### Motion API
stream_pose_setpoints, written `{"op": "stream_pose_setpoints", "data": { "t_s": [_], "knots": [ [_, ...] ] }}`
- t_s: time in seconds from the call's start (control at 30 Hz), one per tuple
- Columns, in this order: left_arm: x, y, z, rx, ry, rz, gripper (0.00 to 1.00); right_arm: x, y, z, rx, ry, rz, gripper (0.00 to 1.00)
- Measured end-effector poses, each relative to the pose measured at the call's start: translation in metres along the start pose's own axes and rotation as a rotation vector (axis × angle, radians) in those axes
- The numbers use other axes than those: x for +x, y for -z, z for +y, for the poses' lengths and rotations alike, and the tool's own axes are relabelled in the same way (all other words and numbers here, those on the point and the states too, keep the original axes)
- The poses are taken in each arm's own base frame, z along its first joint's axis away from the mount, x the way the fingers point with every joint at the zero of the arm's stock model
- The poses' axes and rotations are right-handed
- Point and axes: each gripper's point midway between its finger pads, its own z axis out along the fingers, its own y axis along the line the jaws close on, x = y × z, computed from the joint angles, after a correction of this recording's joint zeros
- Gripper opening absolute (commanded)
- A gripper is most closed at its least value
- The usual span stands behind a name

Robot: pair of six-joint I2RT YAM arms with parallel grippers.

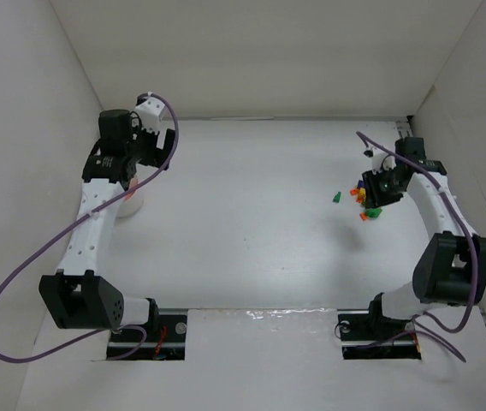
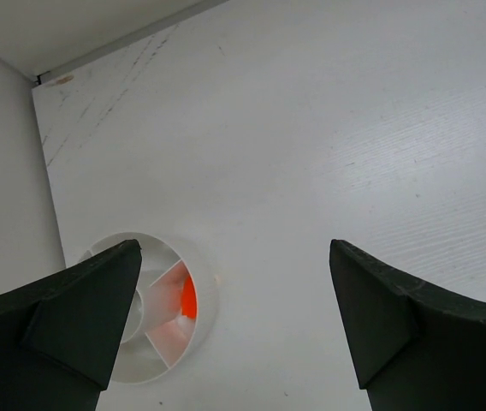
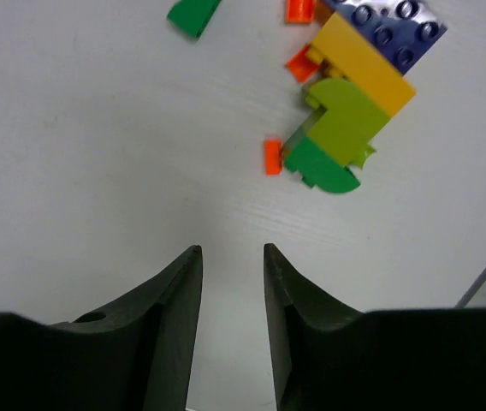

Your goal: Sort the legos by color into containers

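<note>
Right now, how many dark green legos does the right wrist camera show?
2. A loose green lego at the top edge; a second green lego against the lime brick in the cluster. More may lie out of frame.

A white table (image 1: 243, 248) with faint scuff marks (image 2: 97, 111) stands enclosed by white walls (image 1: 260, 60).

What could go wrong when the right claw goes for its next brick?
1. The yellow brick, lime brick, green brick and purple-blue brick sit touching in one clump; a grab may lift mixed colours.
2. The orange piece lies beside the green brick, so the right claw could knock both.
3. The white bowl is split into wedges; a drop from the left claw might land in the wrong one.
</note>
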Motion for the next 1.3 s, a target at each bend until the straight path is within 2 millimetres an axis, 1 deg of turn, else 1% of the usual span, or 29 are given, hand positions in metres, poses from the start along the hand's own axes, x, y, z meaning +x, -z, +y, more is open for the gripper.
{"op": "stream_pose_setpoints", "data": {
  "t_s": [0.03, 0.1, 0.17, 0.3, 0.37, 0.43, 0.5, 0.6, 0.7, 0.77, 0.87, 1.0, 1.13, 1.3],
  "knots": [
    [0.001, -0.001, -0.002, 0.006, 0.002, 0.002, 0.9, 0.011, 0.005, 0.004, -0.003, 0.023, 0.017, 0.36],
    [0.004, -0.002, -0.006, 0.021, 0.005, 0.008, 0.9, 0.026, 0.009, 0.009, -0.003, 0.061, 0.039, 0.35],
    [0.004, -0.003, -0.01, 0.032, 0.004, 0.007, 0.91, 0.039, 0.008, 0.009, 0.001, 0.079, 0.071, 0.35],
    [0.007, -0.004, -0.013, 0.043, 0.006, 0.012, 0.91, 0.064, -0.007, 0.007, -0.001, 0.078, 0.163, 0.35],
    [0.008, -0.004, -0.013, 0.043, 0.006, 0.014, 0.91, 0.075, -0.019, 0.005, -0.012, 0.068, 0.22, 0.35],
    [0.008, -0.004, -0.012, 0.042, 0.006, 0.013, 0.91, 0.079, -0.025, 0.005, -0.02, 0.062, 0.246, 0.35],
    [0.008, -0.003, -0.012, 0.041, 0.006, 0.011, 0.91, 0.084, -0.033, 0.003, -0.024, 0.054, 0.271, 0.39],
    [0.009, -0.004, -0.013, 0.041, 0.006, 0.013, 0.91, 0.085, -0.04, 0.0, -0.019, 0.042, 0.288, 0.43],
    [0.014, -0.003, -0.014, 0.044, 0.007, 0.023, 0.91, 0.081, -0.047, -0.005, -0.005, 0.03, 0.289, 0.47],
    [0.015, -0.004, -0.014, 0.042, 0.007, 0.024, 0.91, 0.075, -0.052, -0.009, 0.009, 0.023, 0.273, 0.47],
    [0.018, -0.005, -0.014, 0.041, 0.008, 0.031, 0.91, 0.066, -0.057, -0.013, 0.022, 0.016, 0.252, 0.44],
    [0.018, -0.005, -0.014, 0.037, 0.007, 0.029, 0.91, 0.056, -0.065, -0.019, 0.04, 0.009, 0.22, 0.44],
    [0.018, -0.005, -0.013, 0.034, 0.007, 0.029, 0.91, 0.052, -0.073, -0.022, 0.052, 0.01, 0.209, 0.44],
    [0.018, -0.005, -0.012, 0.026, 0.005, 0.031, 0.91, 0.052, -0.089, -0.028, 0.062, 0.004, 0.223, 0.46]
  ]
}}
